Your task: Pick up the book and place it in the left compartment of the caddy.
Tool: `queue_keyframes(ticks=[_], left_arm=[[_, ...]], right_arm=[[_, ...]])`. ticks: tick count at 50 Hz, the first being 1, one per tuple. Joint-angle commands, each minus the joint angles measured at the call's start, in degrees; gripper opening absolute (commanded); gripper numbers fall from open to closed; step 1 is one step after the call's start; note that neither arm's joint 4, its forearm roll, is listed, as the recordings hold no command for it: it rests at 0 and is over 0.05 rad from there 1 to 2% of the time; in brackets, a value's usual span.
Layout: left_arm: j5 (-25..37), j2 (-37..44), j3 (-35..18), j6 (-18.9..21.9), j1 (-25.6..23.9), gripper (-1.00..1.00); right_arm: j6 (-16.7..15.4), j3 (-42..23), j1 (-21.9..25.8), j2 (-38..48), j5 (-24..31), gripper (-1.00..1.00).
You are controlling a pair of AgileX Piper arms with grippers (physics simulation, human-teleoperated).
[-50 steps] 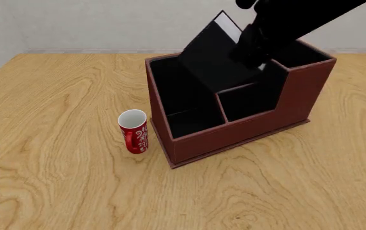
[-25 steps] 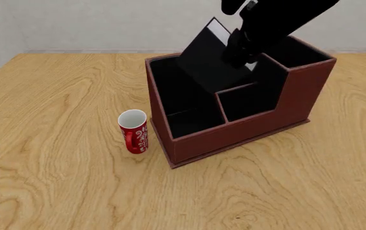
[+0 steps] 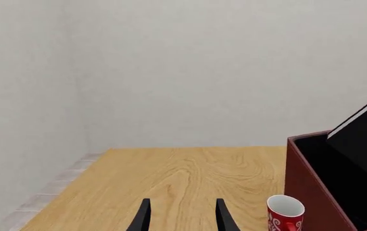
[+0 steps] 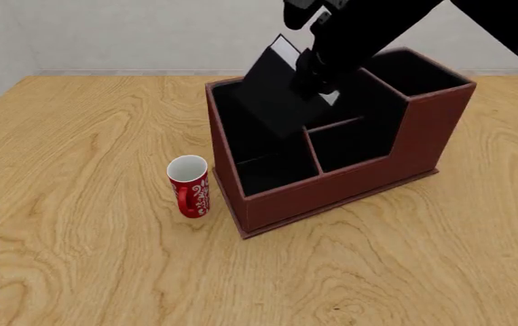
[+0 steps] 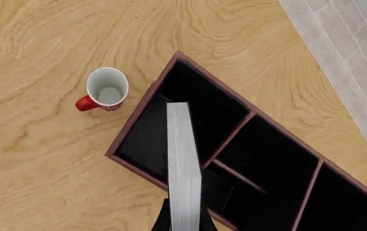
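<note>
Table: I see light wood, strong wavy grain, filling my front view.
Wall: plain pale grey, meeting a side wall in a corner at 9 o'clock.
Floor: pale grey tiles beyond the table's edge.
Light: even, soft.

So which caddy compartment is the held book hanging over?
The left compartment, the long slot on the red mug's side; the book hangs above it, not the smaller slots.

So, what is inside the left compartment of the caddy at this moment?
Only black lining shows inside the left compartment of the caddy. The book, held tilted by the right gripper, hangs over it and covers part of the floor, so that part cannot be checked.
</note>
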Motion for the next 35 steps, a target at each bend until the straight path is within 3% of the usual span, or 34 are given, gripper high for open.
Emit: queue_keyframes(ticks=[1,26,35], left_arm=[[-0.4,0.0,0.1,0.2,0.3,1.00],[-0.7,0.0,0.1,0.6,0.1,1.00],[-1.9,0.0,1.1,0.8,0.2,1.00]], right_arm=[[2.4,-1.4,0.8,1.3,0.0,-1.00],[3.7,-2.1,0.9,4.8,-0.1,-1.00],[4.0,2.6,0.7,3.9,-3.0,-1.00]])
